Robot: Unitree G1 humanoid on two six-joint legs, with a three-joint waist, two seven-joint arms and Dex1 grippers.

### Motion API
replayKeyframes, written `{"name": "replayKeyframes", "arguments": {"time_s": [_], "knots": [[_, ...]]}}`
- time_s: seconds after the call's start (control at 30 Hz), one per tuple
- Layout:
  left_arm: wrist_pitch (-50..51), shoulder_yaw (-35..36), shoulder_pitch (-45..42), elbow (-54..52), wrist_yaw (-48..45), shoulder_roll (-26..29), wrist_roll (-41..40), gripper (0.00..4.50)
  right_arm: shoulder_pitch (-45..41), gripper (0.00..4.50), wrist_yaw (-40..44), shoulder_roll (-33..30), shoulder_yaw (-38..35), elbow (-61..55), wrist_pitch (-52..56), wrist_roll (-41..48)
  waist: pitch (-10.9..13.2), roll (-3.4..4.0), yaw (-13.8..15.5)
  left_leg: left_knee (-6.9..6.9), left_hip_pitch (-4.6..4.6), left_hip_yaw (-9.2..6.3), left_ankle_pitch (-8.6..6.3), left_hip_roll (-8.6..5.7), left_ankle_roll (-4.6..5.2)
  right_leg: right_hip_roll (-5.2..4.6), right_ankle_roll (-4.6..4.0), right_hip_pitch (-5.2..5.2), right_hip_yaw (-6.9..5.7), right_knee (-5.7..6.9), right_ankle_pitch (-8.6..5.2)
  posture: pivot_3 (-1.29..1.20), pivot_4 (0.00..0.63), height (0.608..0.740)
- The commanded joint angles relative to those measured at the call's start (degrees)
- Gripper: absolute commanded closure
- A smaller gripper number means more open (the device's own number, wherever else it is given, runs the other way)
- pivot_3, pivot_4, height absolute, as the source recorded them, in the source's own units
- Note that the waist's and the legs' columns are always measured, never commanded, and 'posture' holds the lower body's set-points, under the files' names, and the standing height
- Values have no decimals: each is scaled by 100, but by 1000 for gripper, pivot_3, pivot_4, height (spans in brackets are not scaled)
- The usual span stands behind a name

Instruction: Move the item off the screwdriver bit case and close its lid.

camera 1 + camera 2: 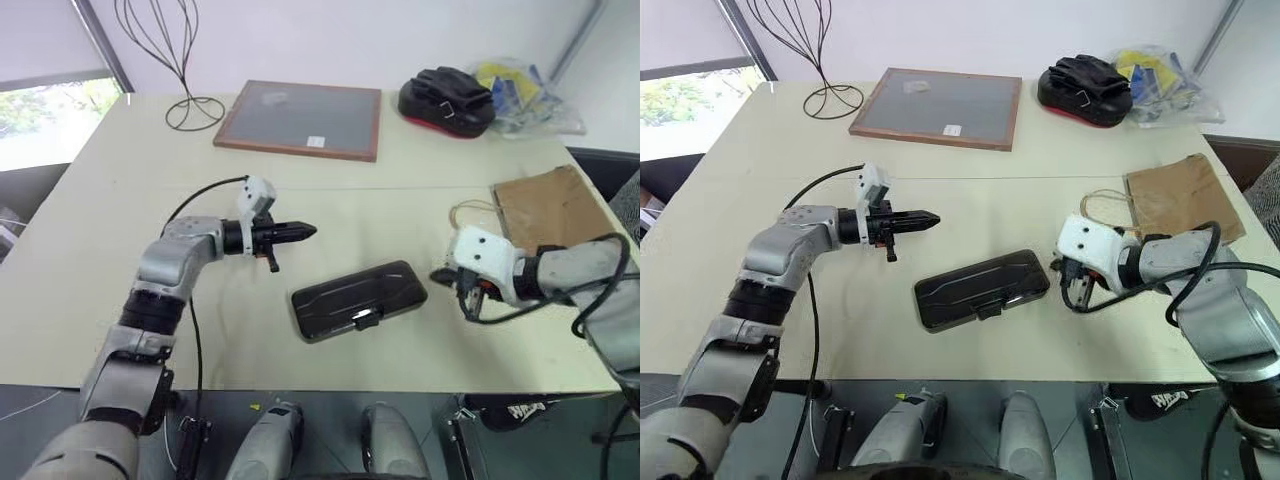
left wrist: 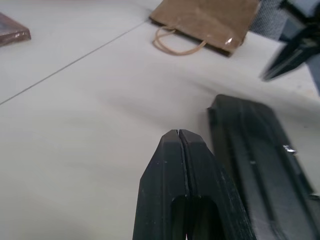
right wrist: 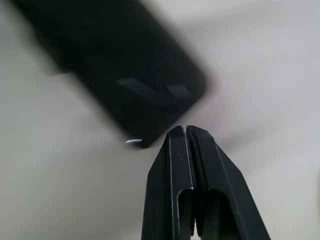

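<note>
Both grippers have their 2 black fingers pressed together, holding nothing. The right gripper hangs just beside the right end of the screwdriver bit case, apart from it; the left gripper points level across the table beyond the case's left end. The case is a flat, glossy dark rectangle with rounded corners, its lid down and a small black latch tab on the near edge. The crinkled brown paper bag lies flat to the right, looped cord handles toward the case. Farther off lie a wood-framed grey board, a black pouch and a wire stand.
</note>
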Motion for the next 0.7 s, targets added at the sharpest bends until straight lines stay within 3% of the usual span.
{"name": "replayKeyframes", "arguments": {"time_s": [0.03,0.17,0.3,0.53,0.7], "knots": [[-783,-204,-593,1028,-299,-249,473,4500,319,4466,317,-260,-336,-680,90,593,4,-7,38,3,-1,2,-3,-1,5,-1,3,1,0,-1,1,0,150,734],[-1749,-414,-1380,2717,-416,-785,1060,4500,525,4466,68,-154,-80,-1004,454,922,9,-15,77,21,-4,9,-7,-2,12,-3,15,8,0,-8,7,0,150,734],[-2351,-430,-1871,3724,-469,-1183,1421,4500,446,4466,-439,242,412,-973,689,1003,12,-21,58,21,-6,11,-13,-2,23,-3,21,13,0,-24,10,0,150,734],[-2989,-561,-2188,4440,-928,-1604,2002,4500,250,4466,-1598,1054,1264,-675,1140,725,17,-29,65,25,-10,8,-14,-8,24,-6,27,14,0,-28,15,0,150,734],[-3323,-609,-2217,4580,-1106,-1700,2299,4500,303,4466,-2074,1339,1477,-857,1361,780,17,-30,61,25,-10,5,-13,-11,24,-6,30,13,0,-27,16,0,150,734]]}}
